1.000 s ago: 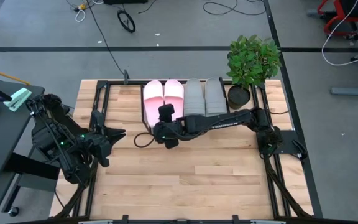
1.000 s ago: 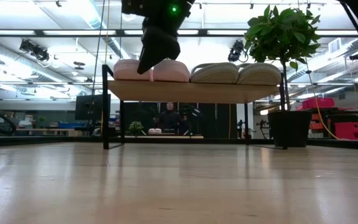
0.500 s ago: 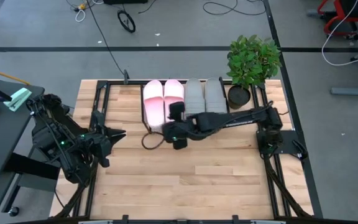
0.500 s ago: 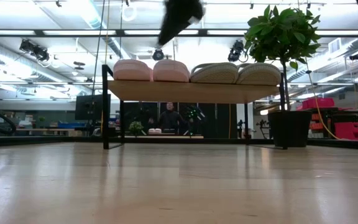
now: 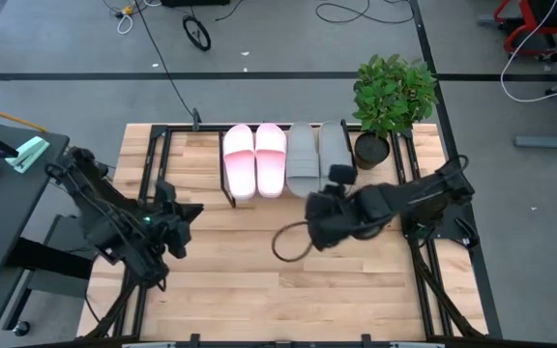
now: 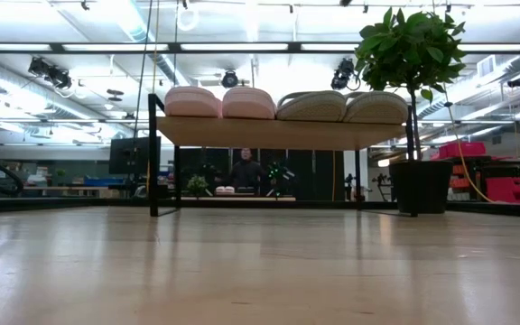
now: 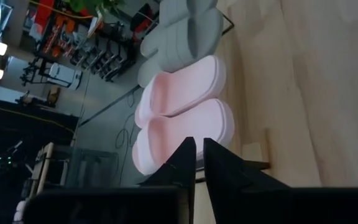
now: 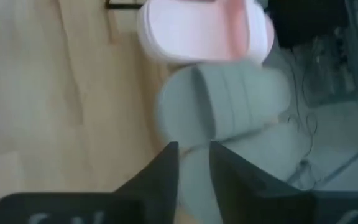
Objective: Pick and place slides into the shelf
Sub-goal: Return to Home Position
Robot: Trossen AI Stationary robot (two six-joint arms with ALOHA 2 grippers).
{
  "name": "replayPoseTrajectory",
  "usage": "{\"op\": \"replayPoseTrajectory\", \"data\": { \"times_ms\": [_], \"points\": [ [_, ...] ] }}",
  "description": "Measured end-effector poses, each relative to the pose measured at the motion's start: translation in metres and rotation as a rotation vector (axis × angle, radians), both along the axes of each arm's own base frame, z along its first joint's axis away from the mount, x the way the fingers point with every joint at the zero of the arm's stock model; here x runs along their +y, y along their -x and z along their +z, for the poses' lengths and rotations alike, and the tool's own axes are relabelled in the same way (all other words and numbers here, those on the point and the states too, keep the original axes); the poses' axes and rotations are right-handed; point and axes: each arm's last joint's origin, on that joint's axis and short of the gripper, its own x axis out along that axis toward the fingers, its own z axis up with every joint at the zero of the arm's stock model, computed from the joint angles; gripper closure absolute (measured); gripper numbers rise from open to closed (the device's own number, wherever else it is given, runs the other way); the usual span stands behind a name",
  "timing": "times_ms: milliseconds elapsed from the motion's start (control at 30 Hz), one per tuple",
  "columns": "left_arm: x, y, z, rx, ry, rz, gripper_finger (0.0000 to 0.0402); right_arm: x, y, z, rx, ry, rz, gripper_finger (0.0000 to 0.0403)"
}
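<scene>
All four slides sit on their soles, side by side, on the shelf's point(image 6: 278, 133) wooden board at the table's far edge. The pink pair point(image 5: 254, 159) point(image 6: 220, 102) point(image 7: 182, 115) is on the left and the grey pair point(image 5: 318, 153) point(image 6: 341, 106) point(image 8: 225, 102) on the right. My right gripper point(image 5: 339, 173) point(image 8: 192, 152) is open and empty, raised above the table just in front of the grey pair's near ends. My left gripper point(image 5: 193, 208) point(image 7: 199, 152) is shut and empty over the table's left side, pointing toward the pink pair. Neither gripper shows in the low view.
A potted plant point(image 5: 392, 97) point(image 6: 413, 54) stands beside the shelf's right end at the far right corner. A loop of the right arm's black cable point(image 5: 288, 242) hangs over mid-table. Bare tabletop point(image 5: 259, 290) lies in front of the shelf. A person point(image 6: 245, 171) stands in the room beyond.
My right gripper has drawn away from the pink pair, moving toward the table's right and rising out of the low view. It now hovers in front of the grey pair. My left arm has shifted slightly. The slides have stayed where they were.
</scene>
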Motion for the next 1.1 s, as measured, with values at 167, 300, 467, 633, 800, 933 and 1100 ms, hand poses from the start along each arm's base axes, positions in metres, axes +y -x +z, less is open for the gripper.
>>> {"op": "replayPoseTrajectory", "data": {
  "times_ms": [167,300,467,633,800,933,1100],
  "points": [
    [-0.002,-0.008,-0.014,-0.045,0.003,0.028,0.0376,0.025,0.022,0.001,-0.048,-0.04,-0.005,0.0359],
    [-0.003,-0.017,-0.018,-0.134,0.082,0.077,0.0378,0.038,0.038,-0.013,-0.088,-0.022,-0.046,0.0383],
    [-0.007,-0.024,-0.025,-0.2,0.145,0.1,0.0373,0.038,0.061,-0.046,-0.126,0.029,-0.155,0.0398],
    [-0.012,-0.027,-0.046,-0.23,0.12,0.085,0.0389,0.03,0.086,-0.073,-0.15,0.034,-0.253,0.0397],
    [0.001,-0.021,-0.052,-0.259,0.153,0.048,0.0393,0.015,0.116,-0.077,-0.202,-0.001,-0.305,0.04],
    [0.021,-0.014,-0.048,-0.322,0.274,-0.036,0.0393,-0.001,0.135,-0.076,-0.336,-0.049,-0.307,0.04],
    [0.046,-0.009,-0.045,-0.468,0.4,-0.304,0.0394,-0.014,0.151,-0.081,-0.476,-0.174,-0.223,0.0401]
  ]
}}
